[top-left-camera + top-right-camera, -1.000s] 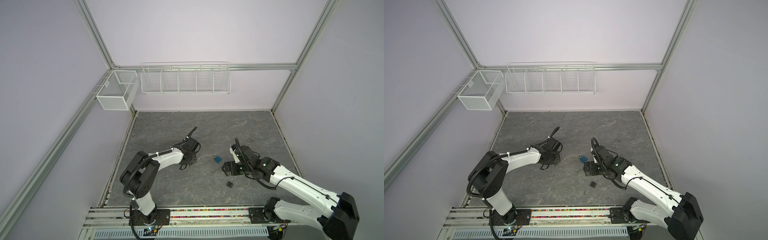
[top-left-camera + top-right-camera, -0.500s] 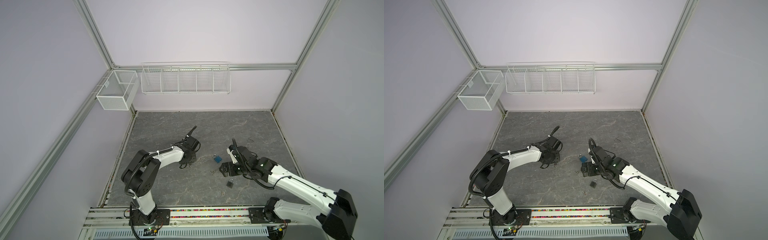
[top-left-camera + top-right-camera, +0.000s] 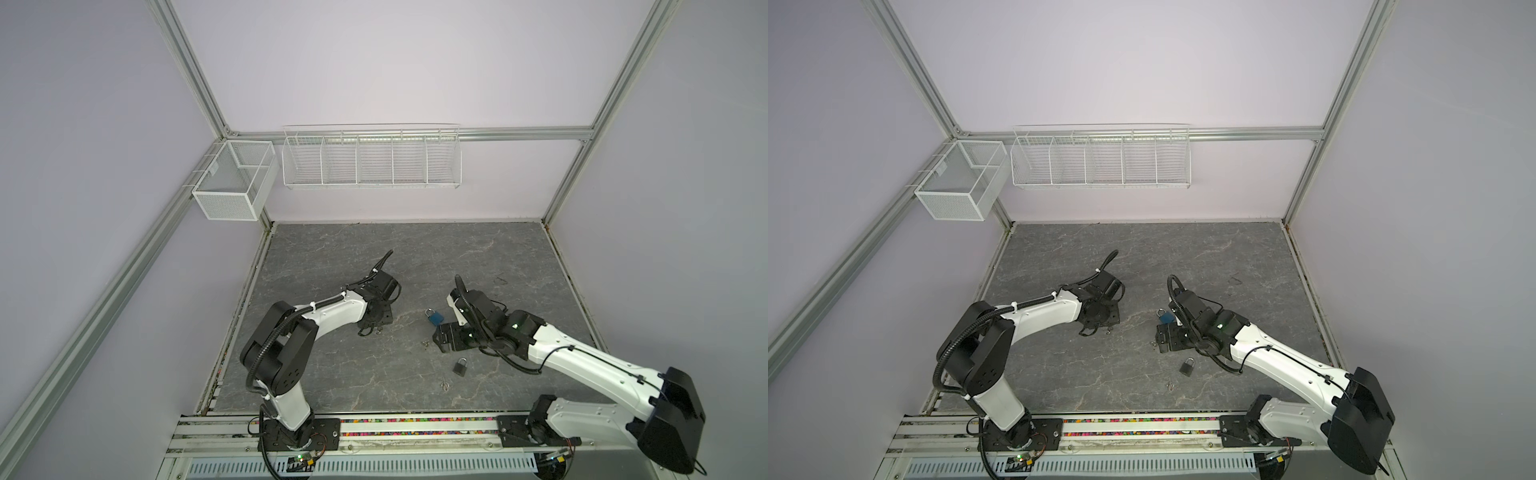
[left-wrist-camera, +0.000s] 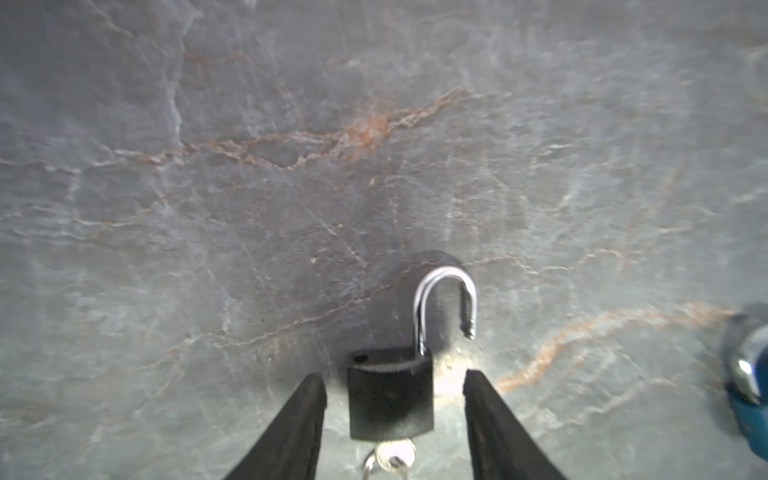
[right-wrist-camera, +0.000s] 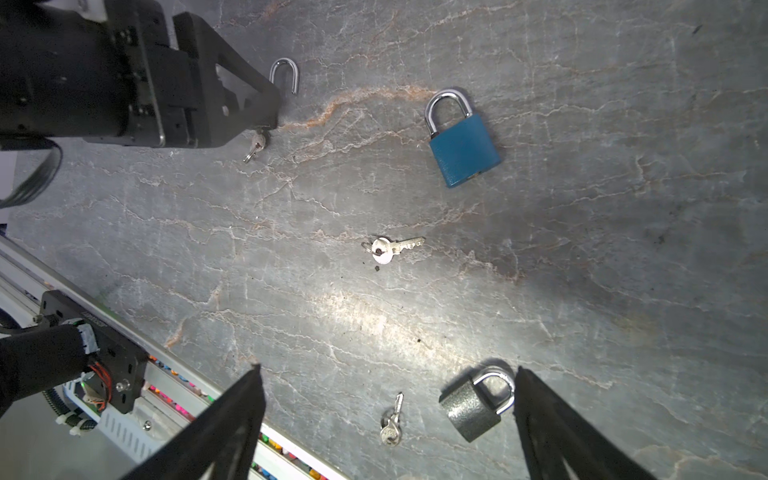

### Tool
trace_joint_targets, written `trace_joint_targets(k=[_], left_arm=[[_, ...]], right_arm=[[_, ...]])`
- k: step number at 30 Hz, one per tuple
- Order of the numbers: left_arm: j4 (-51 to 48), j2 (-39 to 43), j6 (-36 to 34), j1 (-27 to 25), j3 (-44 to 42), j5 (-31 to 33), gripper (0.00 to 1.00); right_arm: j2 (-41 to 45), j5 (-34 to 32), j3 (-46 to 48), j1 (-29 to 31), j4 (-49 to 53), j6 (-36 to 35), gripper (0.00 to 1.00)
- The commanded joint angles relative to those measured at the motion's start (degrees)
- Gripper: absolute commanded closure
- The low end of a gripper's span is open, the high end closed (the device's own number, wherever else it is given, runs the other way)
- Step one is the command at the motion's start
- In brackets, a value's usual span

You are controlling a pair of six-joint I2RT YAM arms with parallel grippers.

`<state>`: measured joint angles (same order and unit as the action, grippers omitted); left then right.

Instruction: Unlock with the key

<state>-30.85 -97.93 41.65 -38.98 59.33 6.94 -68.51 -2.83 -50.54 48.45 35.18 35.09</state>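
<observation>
Status: black padlock (image 4: 390,399) lies flat on the counter (image 3: 374,257). Its shackle (image 4: 446,299) is popped free at one end, and the key (image 4: 395,457) is seated in the base. Left gripper (image 4: 395,382) straddles the lock body. Its fingers (image 4: 291,432) are moderately apart with a visible gap on both sides, so they grip nothing.

Right gripper (image 5: 386,374) appears lifted off the counter, fingers (image 5: 552,419) spread wide and holding nothing. In both top views it sits between the blue padlock (image 3: 435,318) and the grey padlock (image 3: 460,366). Both of those have their shackles closed.

Clutter:
- A loose key (image 5: 390,249) lies in the strip between the two grippers.
- A second loose key (image 5: 392,424) lies just beside the grey padlock, toward the front rail (image 3: 374,432).
- The blue padlock sits near the right arm's wrist and well apart from the black padlock.

Room: open counter runs from both arms back to the rear wall and out to the right edge. The left gripper is well apart from the left edge. The tight spot is the front-centre cluster, with the grey padlock and its neighbouring key closest to the rail. Wire baskets (image 3: 371,156) hang on the wall well above the work.
</observation>
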Motion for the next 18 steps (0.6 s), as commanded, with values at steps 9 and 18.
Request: trace_joint_targets(k=[9, 18], left_arm=[[0.1, 14.7, 1.4, 0.3, -3.0, -1.8, 0.44], [1.8, 27.0, 4.7, 0.3, -9.7, -1.2, 0.44]], right_arm=[[-7.1, -4.3, -5.8, 4.7, 1.5, 9.7, 0.00], [-15.8, 0.3, -10.9, 5.1, 2.2, -13.2, 0.15]])
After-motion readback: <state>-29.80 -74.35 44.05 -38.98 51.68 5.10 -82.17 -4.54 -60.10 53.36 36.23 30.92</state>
